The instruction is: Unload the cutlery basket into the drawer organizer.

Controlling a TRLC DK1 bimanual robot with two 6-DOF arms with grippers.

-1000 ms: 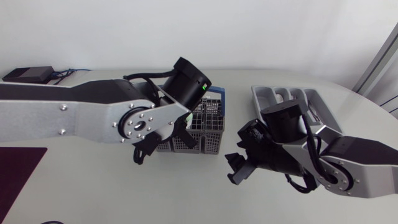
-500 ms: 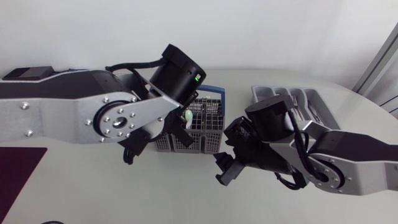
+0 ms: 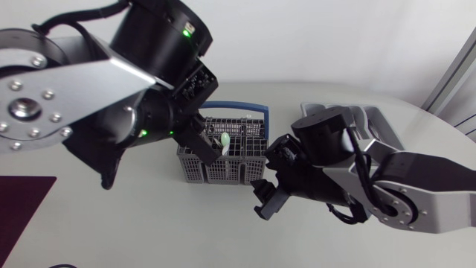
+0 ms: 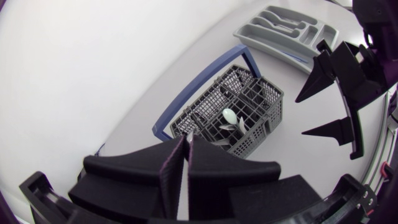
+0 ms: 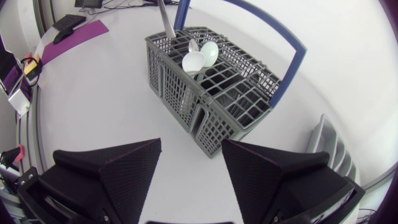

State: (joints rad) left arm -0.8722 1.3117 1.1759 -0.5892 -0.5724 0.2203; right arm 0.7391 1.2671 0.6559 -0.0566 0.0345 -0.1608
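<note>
The grey cutlery basket (image 3: 223, 160) with a blue handle stands mid-table, and pale spoons (image 3: 222, 139) stick up inside it. My left gripper (image 3: 199, 141) hangs over the basket's left corner. In the left wrist view this gripper (image 4: 186, 146) is shut on a thin silvery piece of cutlery (image 5: 165, 15), well above the basket (image 4: 230, 118). My right gripper (image 3: 269, 197) is open just to the right of the basket's front corner. In its own view it (image 5: 189, 162) faces the basket (image 5: 211, 81) with nothing between the fingers. The grey drawer organizer (image 3: 375, 123) lies at the back right.
A dark purple mat (image 3: 22, 197) lies at the table's left edge. My left arm's big upper links (image 3: 89, 89) loom over the left half of the table. Bare tabletop lies in front of the basket.
My left arm has risen steeply towards the camera, its gripper staying over the basket's left corner. My right gripper has slid left, closer to the basket, and opened slightly.
</note>
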